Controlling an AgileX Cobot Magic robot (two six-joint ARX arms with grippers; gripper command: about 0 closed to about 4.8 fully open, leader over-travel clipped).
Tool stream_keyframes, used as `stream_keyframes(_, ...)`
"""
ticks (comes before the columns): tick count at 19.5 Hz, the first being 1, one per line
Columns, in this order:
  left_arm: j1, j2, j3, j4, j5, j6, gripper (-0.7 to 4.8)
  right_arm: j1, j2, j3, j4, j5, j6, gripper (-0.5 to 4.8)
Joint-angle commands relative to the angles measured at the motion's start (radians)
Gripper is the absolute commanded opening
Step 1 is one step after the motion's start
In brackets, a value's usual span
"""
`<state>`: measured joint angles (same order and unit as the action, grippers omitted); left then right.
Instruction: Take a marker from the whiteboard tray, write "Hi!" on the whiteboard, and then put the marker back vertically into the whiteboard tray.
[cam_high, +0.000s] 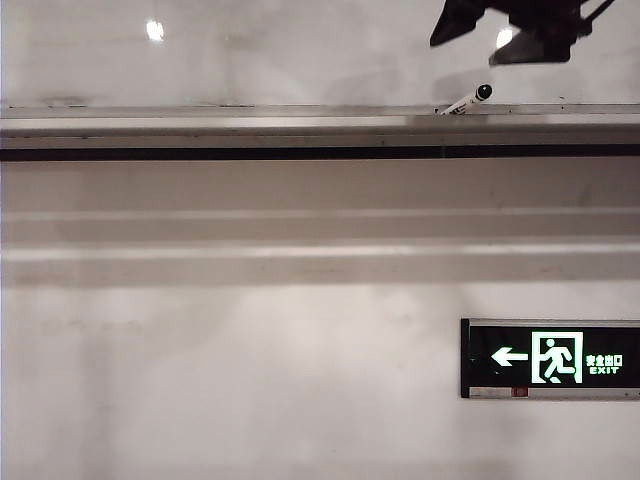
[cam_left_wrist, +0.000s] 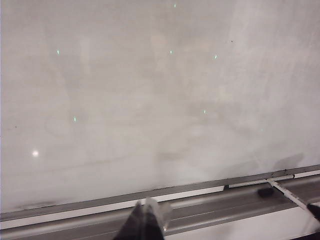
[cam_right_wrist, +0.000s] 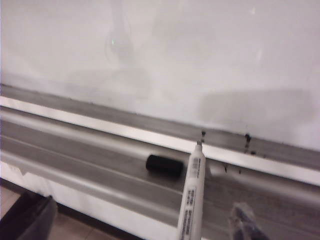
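The marker (cam_high: 467, 101) lies tilted on the whiteboard tray (cam_high: 250, 128), toward the right end of the exterior view, its rounded black end raised away from the whiteboard (cam_high: 250, 50) and its white barrel sloping down to the ledge. In the right wrist view the marker (cam_right_wrist: 192, 195) is uncapped: its bare tip rests at the seam where the tray (cam_right_wrist: 75, 145) meets the whiteboard (cam_right_wrist: 175, 45), and printed text runs along the barrel. A short black cap (cam_right_wrist: 164, 164) lies on its side in the tray channel just beside the barrel, apart from it. Small dark specks mark the seam near the tip.

The right gripper (cam_high: 490, 48) hangs above and a little right of the marker in the exterior view, jaws spread, with nothing seen between them; it is clear of the marker. In the right wrist view one blurred fingertip (cam_right_wrist: 245, 222) shows near the barrel.

The left gripper (cam_left_wrist: 145, 220) appears only as a dark blurred tip over the tray (cam_left_wrist: 210, 207), facing the whiteboard (cam_left_wrist: 150, 90); it is closed. Farther along the tray in that view lie the cap (cam_left_wrist: 265, 191) and the marker (cam_left_wrist: 290, 193).

Below the tray, pale wall mouldings (cam_high: 250, 250) run level, and a lit green exit sign (cam_high: 550, 358) sits on the wall at lower right.
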<state>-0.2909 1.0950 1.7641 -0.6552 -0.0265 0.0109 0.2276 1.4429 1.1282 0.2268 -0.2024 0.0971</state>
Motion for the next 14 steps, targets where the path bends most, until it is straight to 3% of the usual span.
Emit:
stream_keyframes(1, 0.000, -0.002, 0.003, 0.004, 0.006, 0.008, -0.05, 0.002, 0.018, 0.005, 0.020, 0.003, 0.004, 4.79)
stream_keyframes(12, 0.000, -0.002, 0.003, 0.004, 0.008, 0.008, -0.05, 0.001, 0.094, 0.005, 0.070, 0.068, 0.004, 4.79)
stream_keyframes(14, 0.000, -0.002, 0.003, 0.005, 0.008, 0.008, -0.06, 0.001, 0.097, 0.005, 0.069, 0.095, 0.004, 3.90)
